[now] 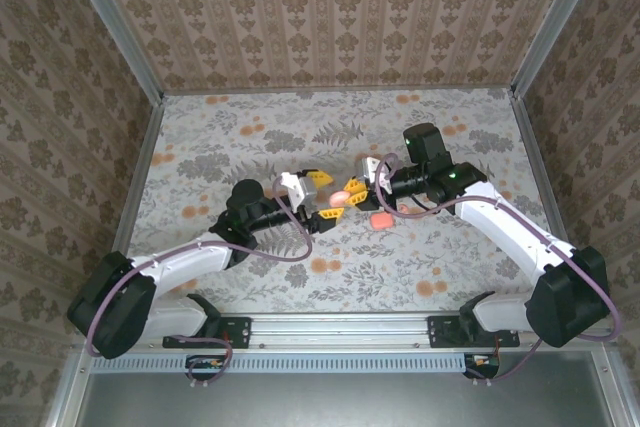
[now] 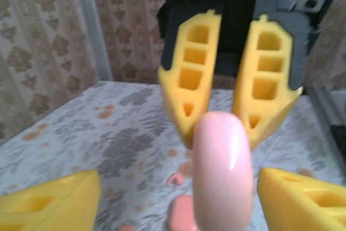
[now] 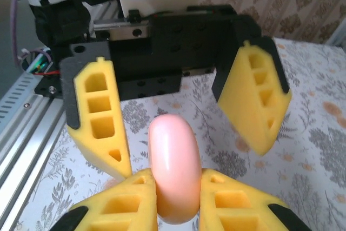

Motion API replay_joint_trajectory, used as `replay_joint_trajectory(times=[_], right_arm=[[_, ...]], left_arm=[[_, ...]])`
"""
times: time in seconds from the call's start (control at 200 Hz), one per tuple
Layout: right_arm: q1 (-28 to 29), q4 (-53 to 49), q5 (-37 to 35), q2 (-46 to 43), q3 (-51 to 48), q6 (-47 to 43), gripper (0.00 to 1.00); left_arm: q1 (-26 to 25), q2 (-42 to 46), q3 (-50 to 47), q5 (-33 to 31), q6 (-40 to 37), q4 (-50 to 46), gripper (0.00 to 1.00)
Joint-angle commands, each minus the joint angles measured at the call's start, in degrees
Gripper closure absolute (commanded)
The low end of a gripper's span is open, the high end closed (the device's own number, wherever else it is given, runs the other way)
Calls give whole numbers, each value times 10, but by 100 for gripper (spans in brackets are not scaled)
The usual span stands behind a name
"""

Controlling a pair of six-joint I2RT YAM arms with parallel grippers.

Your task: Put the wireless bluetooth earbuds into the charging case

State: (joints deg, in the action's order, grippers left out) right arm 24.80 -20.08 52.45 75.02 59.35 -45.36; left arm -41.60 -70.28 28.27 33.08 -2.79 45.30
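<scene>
Pinched only at its near end by the right gripper (image 3: pixel 177 181), the glossy pink oval piece (image 3: pixel 172 147) could twist loose if the wide-open left gripper (image 2: pixel 178 190) flanking it closes off-centre.

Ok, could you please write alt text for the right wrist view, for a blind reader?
The right gripper clamps a glossy pink rounded piece edge-on between its yellow fingers, above a floral table. Facing it, the left gripper is open, one yellow finger on each side of the piece.
</scene>
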Motion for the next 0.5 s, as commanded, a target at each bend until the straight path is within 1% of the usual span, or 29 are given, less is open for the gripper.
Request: replay_joint_trajectory(times=[0.0, 0.065, 0.17, 0.265, 0.33, 0.44, 0.495], right_arm=[[1, -23, -55, 2, 15, 23, 81], [0, -31, -73, 7, 16, 38, 81], [4, -38, -81, 13, 17, 61, 80], [14, -35, -104, 16, 13, 86, 81], [18, -30, -118, 18, 9, 111, 81], [20, -17, -136, 29, 6, 168, 81], [23, -12, -144, 39, 9, 198, 81]], left_arm=[[-2, 32, 3, -68, 1, -26, 13], [-2, 46, 1, -100, 1, -52, 10], [-1, 68, 5, -162, 8, -117, 6], [-1, 85, 13, -219, 36, -173, 1], [1, 95, 18, -249, 58, -208, 0], [6, 114, 4, -283, 91, -219, 0], [7, 127, -9, -312, 113, -214, 0]])
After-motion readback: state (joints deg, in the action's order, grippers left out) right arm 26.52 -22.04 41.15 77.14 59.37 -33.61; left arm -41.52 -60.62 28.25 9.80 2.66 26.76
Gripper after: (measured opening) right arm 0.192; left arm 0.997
